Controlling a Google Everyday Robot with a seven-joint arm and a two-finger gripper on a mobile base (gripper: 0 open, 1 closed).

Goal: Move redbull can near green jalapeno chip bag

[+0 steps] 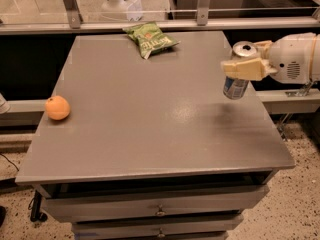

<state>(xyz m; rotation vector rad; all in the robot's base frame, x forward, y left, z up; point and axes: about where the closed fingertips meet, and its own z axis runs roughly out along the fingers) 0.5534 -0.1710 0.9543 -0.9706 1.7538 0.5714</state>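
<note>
Far L: an orange (57, 107) sits near the L edge of the grey table (150, 129), on its own, well apart from everything else. Under the tabletop are 2 drawers (125, 209), both shut w/ small knobs, so contents can't be seen.

Back centre, near the far edge: the green jalapeno chip bag (150, 38) lies flat and crinkled, lighter label facing up w/ an orange-red mark. The writing on it is too small to read. Nothing touches it. Behind it a metal rail (100, 25) w/ glass above runs along the table's far side.

R side: the redbull can (235, 86) is upright by the R edge, silver w/ blue patches low on its side and the pull-tab top showing. No lettering legible. The base looks clear of the tabletop, w/ a dark shadow patch on the surface just below and to its L. It's well apart from the bag, w/ bare tabletop btw the two.

The gripper (246, 59) comes in from the R and is clamped on the can's upper half. One beige finger (245, 69) crosses the front of the can, the other sits behind near the rim. The white arm (295, 56) extends off the R edge.
</note>
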